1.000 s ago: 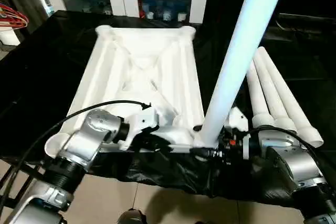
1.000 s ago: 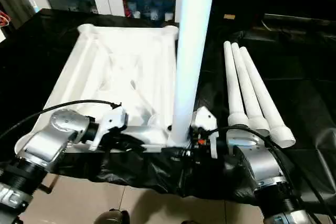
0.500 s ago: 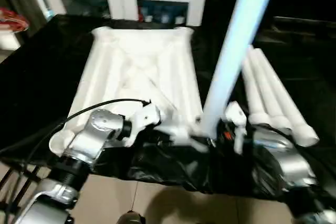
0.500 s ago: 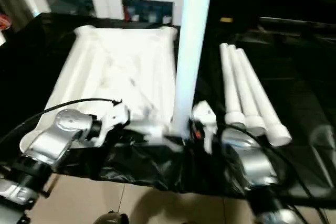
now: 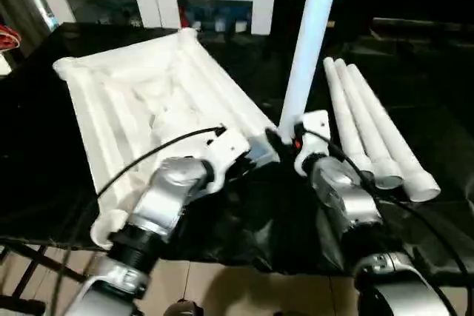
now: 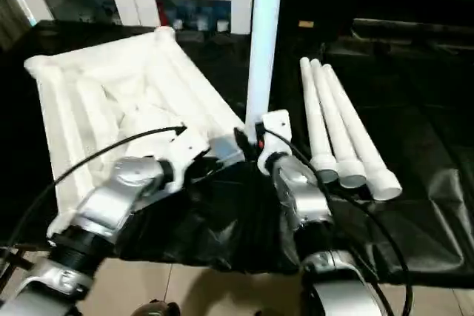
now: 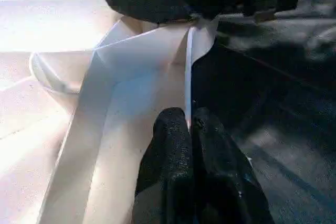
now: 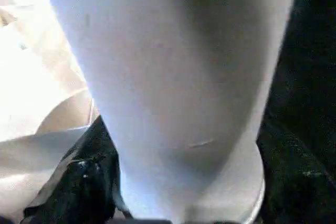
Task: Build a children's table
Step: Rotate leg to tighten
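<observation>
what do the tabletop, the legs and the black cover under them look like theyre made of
Tabletop: likely moulded white plastic, ribs formed in its underside.
Legs, upright and lying: apparently the same smooth, satin white plastic.
Black cover: thin glossy sheet, maybe plastic film; it wrinkles and reflects.

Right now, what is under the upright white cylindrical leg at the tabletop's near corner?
The upright white cylindrical leg stands at the near right corner of the white ribbed plastic tabletop, with black cloth below. The right gripper covers its base, so the socket is hidden.
</observation>
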### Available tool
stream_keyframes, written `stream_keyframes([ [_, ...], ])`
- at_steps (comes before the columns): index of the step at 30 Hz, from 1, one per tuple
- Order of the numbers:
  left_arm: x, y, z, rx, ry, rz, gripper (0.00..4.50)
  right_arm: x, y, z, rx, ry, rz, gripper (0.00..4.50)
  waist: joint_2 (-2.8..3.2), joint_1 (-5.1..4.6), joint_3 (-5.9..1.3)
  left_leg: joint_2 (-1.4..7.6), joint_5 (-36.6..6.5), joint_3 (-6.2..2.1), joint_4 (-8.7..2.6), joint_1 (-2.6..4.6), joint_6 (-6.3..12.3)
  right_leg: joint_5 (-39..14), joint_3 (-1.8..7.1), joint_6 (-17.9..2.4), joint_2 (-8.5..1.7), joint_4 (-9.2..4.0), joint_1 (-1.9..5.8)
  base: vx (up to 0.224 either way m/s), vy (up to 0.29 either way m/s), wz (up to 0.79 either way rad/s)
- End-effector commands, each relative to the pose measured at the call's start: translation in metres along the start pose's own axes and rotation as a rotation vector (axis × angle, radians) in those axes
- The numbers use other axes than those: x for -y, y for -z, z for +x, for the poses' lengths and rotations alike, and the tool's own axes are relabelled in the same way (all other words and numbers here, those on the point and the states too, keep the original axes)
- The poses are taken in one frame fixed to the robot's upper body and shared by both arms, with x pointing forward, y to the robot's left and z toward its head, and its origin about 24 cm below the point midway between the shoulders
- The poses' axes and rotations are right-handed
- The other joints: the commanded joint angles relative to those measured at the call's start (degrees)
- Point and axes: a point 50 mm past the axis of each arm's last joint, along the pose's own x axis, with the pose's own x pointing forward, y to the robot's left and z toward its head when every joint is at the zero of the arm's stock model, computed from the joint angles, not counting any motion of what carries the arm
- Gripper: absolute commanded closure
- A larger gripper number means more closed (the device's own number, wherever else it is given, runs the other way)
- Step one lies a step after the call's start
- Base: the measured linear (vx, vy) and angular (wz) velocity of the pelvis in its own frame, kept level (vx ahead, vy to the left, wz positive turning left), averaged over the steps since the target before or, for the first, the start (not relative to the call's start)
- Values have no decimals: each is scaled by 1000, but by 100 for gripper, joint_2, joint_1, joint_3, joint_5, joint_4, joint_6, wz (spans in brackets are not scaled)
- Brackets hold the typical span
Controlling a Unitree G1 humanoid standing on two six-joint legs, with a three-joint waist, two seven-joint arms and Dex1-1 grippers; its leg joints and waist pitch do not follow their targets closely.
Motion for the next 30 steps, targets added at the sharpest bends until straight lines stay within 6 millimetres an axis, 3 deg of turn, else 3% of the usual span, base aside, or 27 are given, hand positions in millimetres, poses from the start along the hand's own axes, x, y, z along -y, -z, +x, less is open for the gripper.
stream_keyframes([
  [1,18,-22,12,113,28,-2,450,-35,35,2,-135,-123,70,93,-41,9,-380,189,-621,-70,-291,3,347,57,241,-1313,-427,-335,272,0,0,0],
  [3,20,-21,12,110,51,9,450,-35,33,2,-127,-158,41,65,-35,14,-364,190,-713,-65,-292,1,425,-102,233,-1307,-437,-361,264,0,0,0],
  [5,19,-20,9,110,70,17,450,-33,30,0,-118,-192,6,58,-25,14,-351,197,-899,-63,-302,6,380,-439,237,-1254,-439,-396,262,0,0,0],
  [9,15,-14,1,101,129,39,450,-20,24,-10,-103,-286,-67,13,3,21,-352,213,-955,-73,-310,13,337,-525,242,-1219,-438,-394,259,0,0,0],
  [12,14,-12,-2,99,160,48,450,-16,23,-15,-106,-328,-91,13,-19,26,-352,205,-913,-65,-302,7,398,-395,240,-1232,-432,-394,262,0,0,0],
  [16,7,-5,-12,82,225,71,450,-6,21,-32,-121,-465,-145,13,-26,40,-337,209,-996,-66,-307,13,414,-591,239,-1214,-429,-413,260,0,0,0],
  [18,3,0,-20,64,305,99,450,-1,18,-49,-135,-601,-169,13,13,65,-347,217,-1038,-77,-309,32,410,-674,237,-1204,-429,-422,261,0,0,0],
  [21,2,1,-22,58,327,105,450,1,17,-53,-141,-634,-172,13,-3,94,-353,232,-1041,-66,-304,33,444,-584,235,-1242,-423,-410,247,0,0,0],
  [23,-1,5,-30,41,409,118,450,4,15,-68,-182,-759,-209,13,-25,118,-352,229,-1004,-63,-295,28,443,-553,234,-1274,-425,-399,262,0,0,0],
  [30,-7,12,-40,9,503,141,450,6,13,-84,-243,-885,-243,13,-17,193,-343,244,-1070,-61,-295,33,462,-750,231,-1273,-436,-409,239,0,0,0],
])
